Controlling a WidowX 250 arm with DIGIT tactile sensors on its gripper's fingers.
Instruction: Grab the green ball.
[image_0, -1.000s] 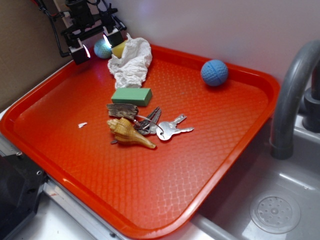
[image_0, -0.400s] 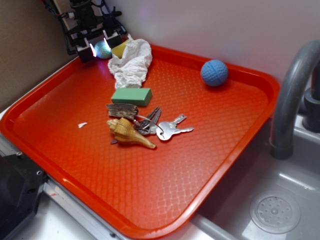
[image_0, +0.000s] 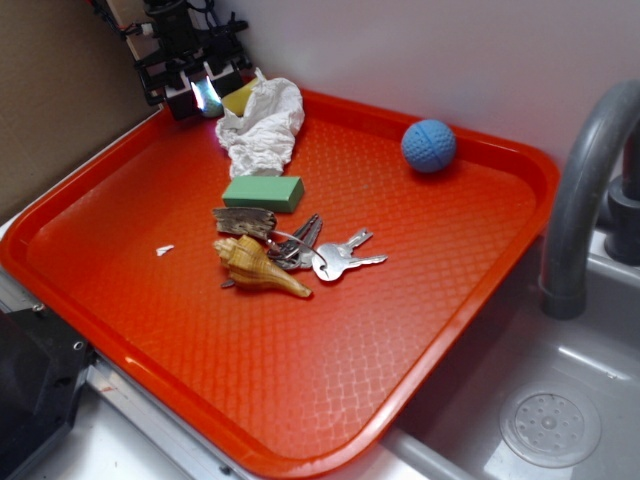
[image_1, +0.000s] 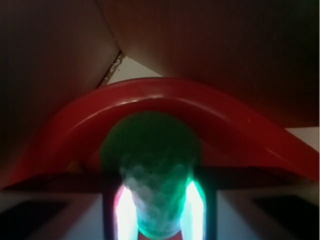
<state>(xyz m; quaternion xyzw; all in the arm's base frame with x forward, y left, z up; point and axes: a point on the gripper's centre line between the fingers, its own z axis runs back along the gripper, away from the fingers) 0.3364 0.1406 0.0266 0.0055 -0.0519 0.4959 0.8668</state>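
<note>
We see the large red textured plastic tray (image_0: 420, 300) first. At its far left corner our black pincer (image_0: 207, 93) has its fingers closing in on both sides of the small pale green dimpled ball (image_1: 152, 165), which sits just inside the tray's curved rim, beside the crumpled white cloth (image_0: 262, 125).

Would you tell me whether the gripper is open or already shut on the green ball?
Still closing on it, apparently: in the wrist view the gripper has both fingers flanking the green ball.
</note>
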